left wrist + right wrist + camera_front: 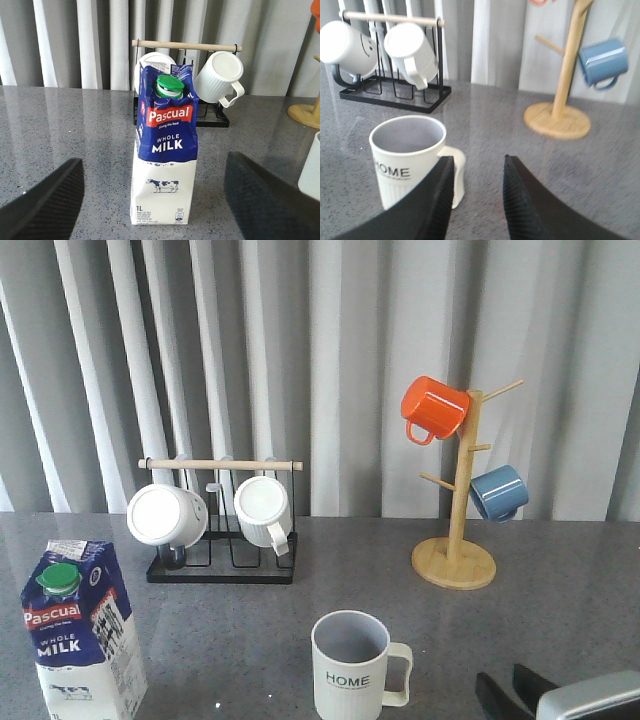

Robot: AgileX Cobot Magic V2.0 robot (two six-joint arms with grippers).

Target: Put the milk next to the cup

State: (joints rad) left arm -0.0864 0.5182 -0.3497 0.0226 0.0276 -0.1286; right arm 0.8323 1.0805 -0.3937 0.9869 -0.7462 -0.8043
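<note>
I see the milk [82, 630] standing up straight on the grey surface [560, 620], well apart from the cup [354, 665]. If I take the cup as my marker, the milk is far off to its left, and both sit at the near edge of the surface. The cup stands upright with its open top up, and its handle points away from the milk. It says "HOME" on the side.

My left gripper [152, 210] is spread wide with nothing in it. Its two dark fingers [42, 207] sit on either side of the milk in the left wrist view, but they do not touch it. The milk's green cap [169, 85] faces this camera.

My right gripper [475, 200] is open a little and holds nothing. It hangs just beside the cup, on the handle side, and I cannot tell if one finger touches the handle.

Behind the cup and a bit left is a black rack [222, 565] with two white mugs [166, 514]. Behind the cup and to the right is a wooden mug tree [455, 558] with an orange mug [434, 407] and a blue mug [498, 492]
</note>
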